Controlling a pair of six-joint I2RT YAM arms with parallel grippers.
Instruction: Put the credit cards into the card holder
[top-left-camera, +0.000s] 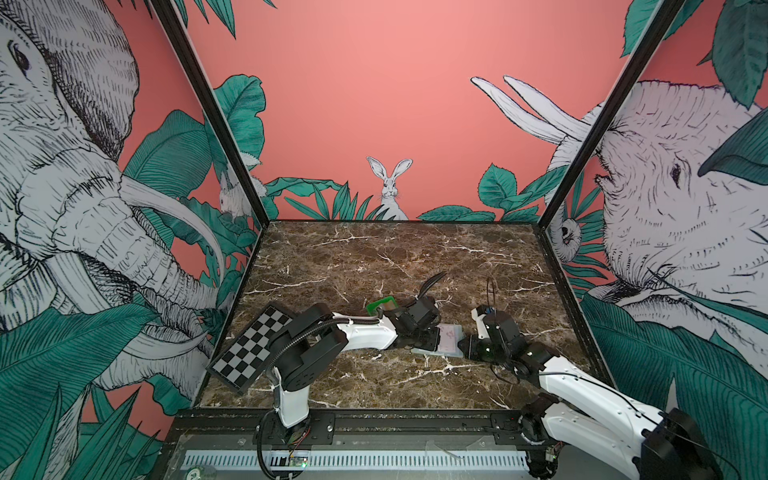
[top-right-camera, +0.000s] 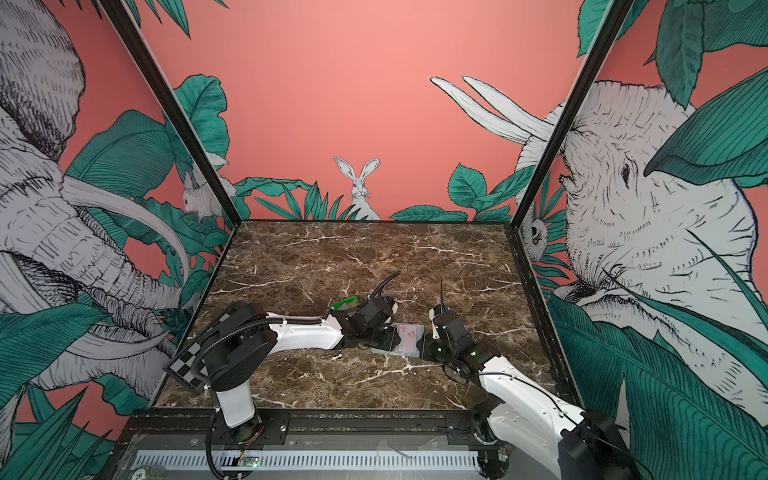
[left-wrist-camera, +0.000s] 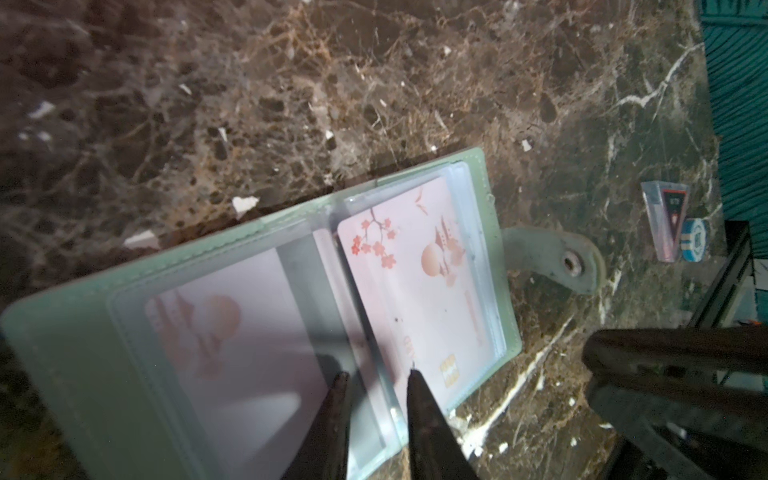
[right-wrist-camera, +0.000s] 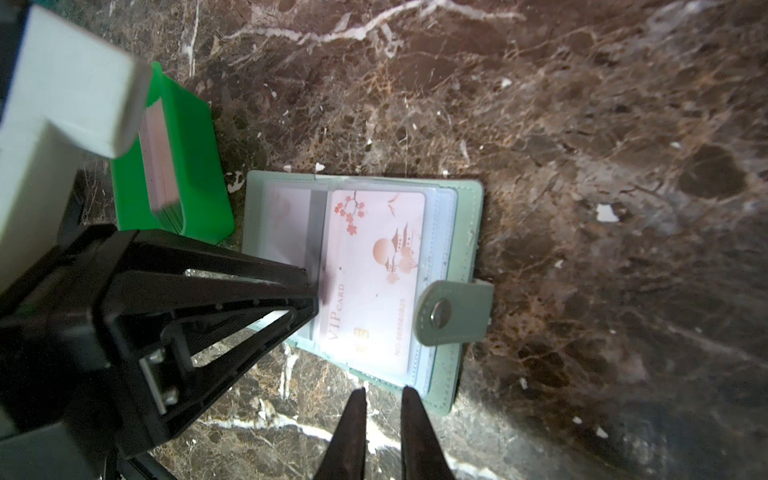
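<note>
The pale green card holder (left-wrist-camera: 83, 353) lies open on the marble between both grippers in both top views (top-left-camera: 436, 353) (top-right-camera: 395, 352). Its snap strap (right-wrist-camera: 455, 311) is folded over one edge. A pink credit card (left-wrist-camera: 419, 282) (right-wrist-camera: 374, 270) lies on one clear sleeve, and another card (left-wrist-camera: 224, 332) sits inside the facing sleeve. My left gripper (left-wrist-camera: 379, 373) is open by a narrow gap, tips down at the pink card's inner edge. My right gripper (right-wrist-camera: 382, 390) hovers just off the holder's corner, narrowly open and empty. More credit cards (right-wrist-camera: 160, 166) stand in a bright green tray (right-wrist-camera: 187, 166).
The green tray (top-left-camera: 380, 305) sits just behind the left arm's wrist. A checkerboard panel (top-left-camera: 253, 347) leans at the left wall. A small clear packet (left-wrist-camera: 665, 224) and a blue-and-white disc (left-wrist-camera: 696, 239) lie near the enclosure's side wall.
</note>
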